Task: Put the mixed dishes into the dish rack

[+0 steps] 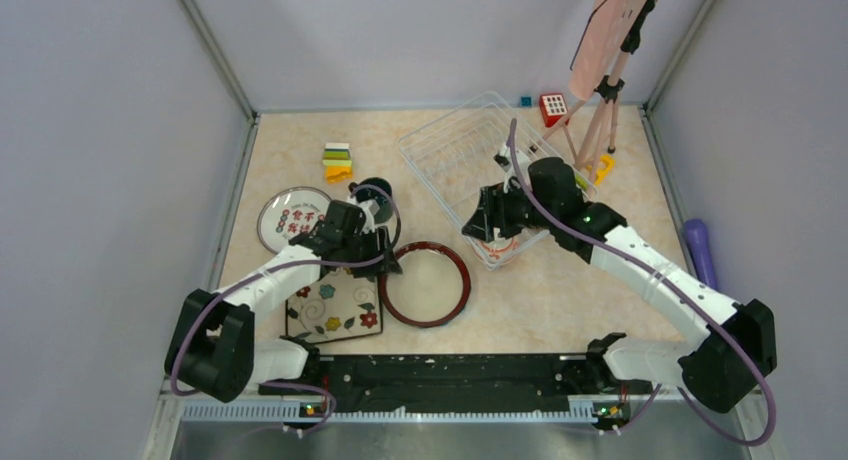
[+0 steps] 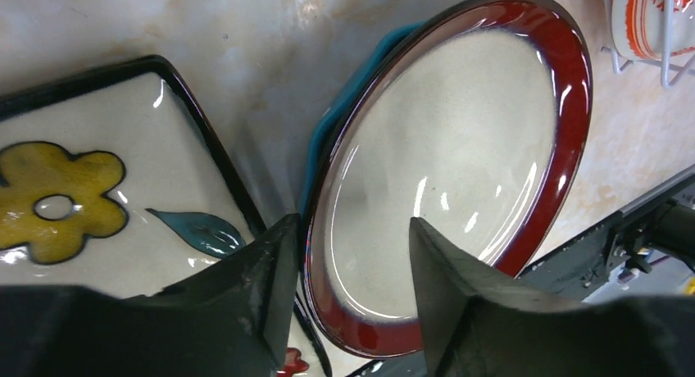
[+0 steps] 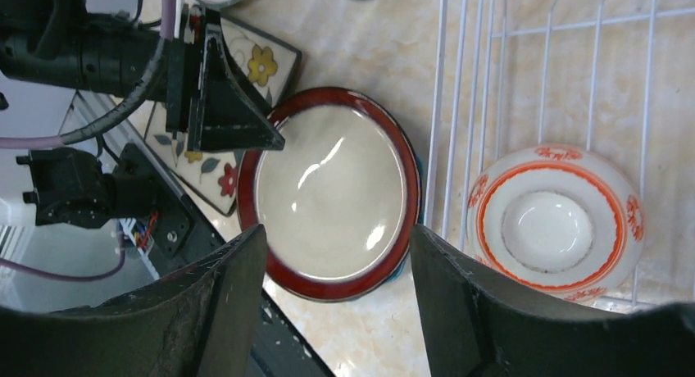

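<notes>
The red-rimmed cream plate [image 1: 425, 283] lies flat near the middle of the bench's near edge, on top of something teal-blue [image 2: 328, 131] (probably another plate). The left gripper [image 2: 352, 225] straddles the plate's left rim with its jaws spread, not yet pinching. The square floral plate [image 2: 82, 188] sits just beside it, toward the near-left corner.

The glossy rim could slip when the jaws close, or the lower finger could snag the dish beneath and drag it. The right gripper [image 3: 336, 233], spread and empty, hovers over the dish rack [image 1: 455, 145] right of centre, above the orange bowl [image 3: 557, 221]. It could block the carry.
</notes>
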`<action>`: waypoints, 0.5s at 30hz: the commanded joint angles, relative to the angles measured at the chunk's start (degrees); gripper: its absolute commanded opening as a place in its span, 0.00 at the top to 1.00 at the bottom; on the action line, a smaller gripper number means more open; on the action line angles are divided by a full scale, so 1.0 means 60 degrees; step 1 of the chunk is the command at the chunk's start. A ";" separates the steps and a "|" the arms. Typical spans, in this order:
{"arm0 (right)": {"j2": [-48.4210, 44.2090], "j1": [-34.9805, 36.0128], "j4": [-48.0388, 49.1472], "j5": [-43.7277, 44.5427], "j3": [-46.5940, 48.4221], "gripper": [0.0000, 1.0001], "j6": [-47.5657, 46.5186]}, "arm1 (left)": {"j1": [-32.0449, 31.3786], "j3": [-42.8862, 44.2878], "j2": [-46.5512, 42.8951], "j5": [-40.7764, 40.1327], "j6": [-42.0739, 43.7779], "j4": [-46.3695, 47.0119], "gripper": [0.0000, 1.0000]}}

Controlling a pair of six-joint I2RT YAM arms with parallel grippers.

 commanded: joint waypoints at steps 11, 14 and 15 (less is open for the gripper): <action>-0.0136 0.0094 0.0371 -0.0932 -0.0366 0.37 0.0062 | 0.0004 0.0006 0.0372 0.0194 0.0251 0.0259 1.00; 0.0073 0.0182 0.0229 -0.0858 -0.0283 0.37 0.0052 | 0.0007 0.0165 -0.0079 -0.0081 0.0306 0.0008 1.00; 0.0149 0.0247 0.0143 -0.0794 -0.0234 0.37 0.0003 | 0.0014 0.0209 -0.0304 -0.0193 0.0306 -0.0063 1.00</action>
